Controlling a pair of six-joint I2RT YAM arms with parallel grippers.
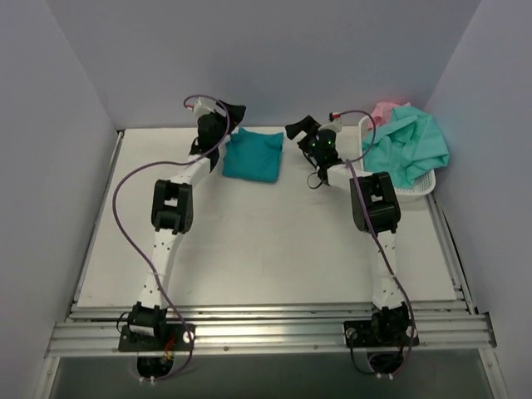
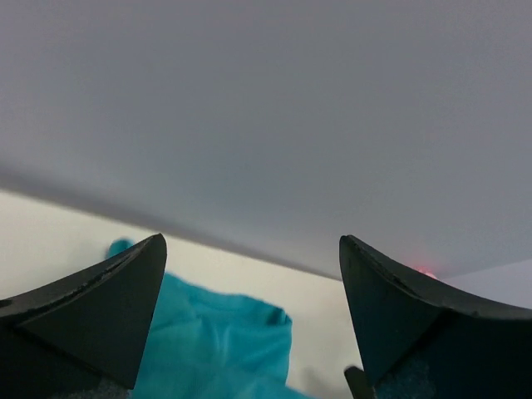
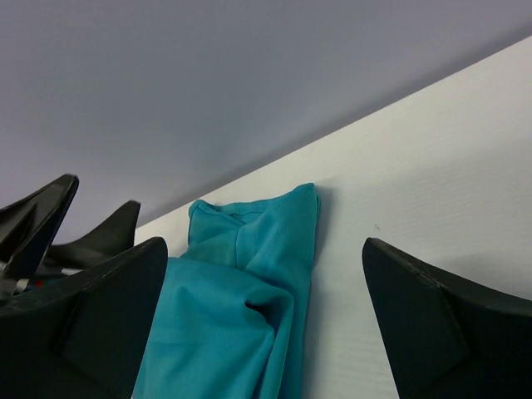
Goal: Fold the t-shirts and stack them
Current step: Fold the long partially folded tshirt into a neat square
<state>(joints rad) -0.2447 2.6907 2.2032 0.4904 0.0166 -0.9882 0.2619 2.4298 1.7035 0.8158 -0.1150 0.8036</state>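
Folded deep teal cloth t-shirt (image 1: 253,155) lies far-centre on tabletop (image 1: 249,249), between left end effector (image 2: 249,245) and right end effector (image 3: 264,245). Both are wide open and empty, left nearer. Crumpled mint-green t-shirt (image 1: 411,145) sits rightward, nearest right arm.

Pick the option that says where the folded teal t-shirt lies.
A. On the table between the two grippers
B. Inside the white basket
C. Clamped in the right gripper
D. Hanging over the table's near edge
A: the teal t-shirt lies folded on the table, with the left gripper and the right gripper on either side of it, both open and holding nothing.
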